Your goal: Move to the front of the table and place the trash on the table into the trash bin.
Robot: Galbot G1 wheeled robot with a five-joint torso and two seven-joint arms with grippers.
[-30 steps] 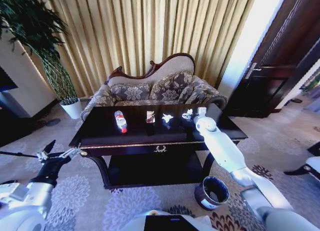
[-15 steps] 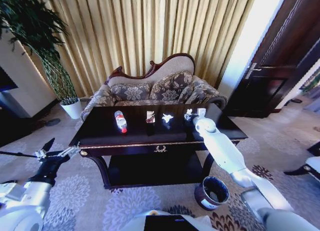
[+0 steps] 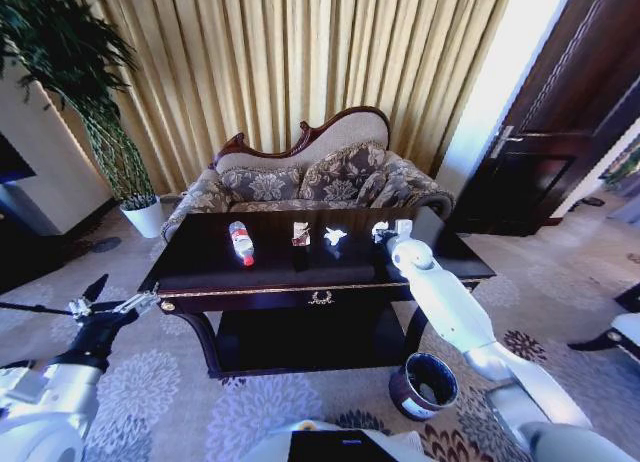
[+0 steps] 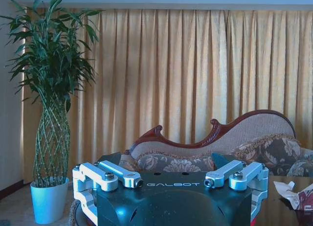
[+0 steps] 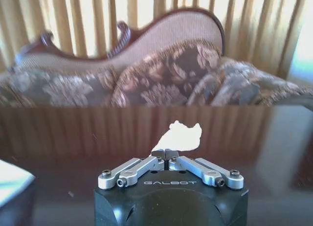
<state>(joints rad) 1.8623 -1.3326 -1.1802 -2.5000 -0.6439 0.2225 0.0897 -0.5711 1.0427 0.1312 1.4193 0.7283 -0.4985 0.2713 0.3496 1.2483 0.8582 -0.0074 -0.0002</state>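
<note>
On the dark glossy table (image 3: 200, 272) lie a clear bottle (image 3: 240, 242) with a red label, a brownish-white wrapper (image 3: 301, 233) and a crumpled white paper (image 3: 335, 236). A second crumpled white paper (image 3: 380, 226) sits near the table's right end, at the tips of my right gripper (image 3: 392, 228). In the right wrist view the right gripper (image 5: 166, 153) is shut, its fingertips pinching the near edge of that paper (image 5: 182, 136). The trash bin (image 3: 424, 384) stands on the carpet below the table's right front corner. My left gripper (image 3: 118, 297) hangs open, left of the table.
A carved sofa (image 3: 310, 177) stands right behind the table, with curtains beyond it. At the far left a tall plant grows in a white pot (image 3: 146, 218). A dark door (image 3: 560, 132) is at the right. Patterned carpet lies in front of the table.
My right arm has shifted slightly at the table's right end, with the paper staying at its fingertips. The left arm has stayed at about the same height.
</note>
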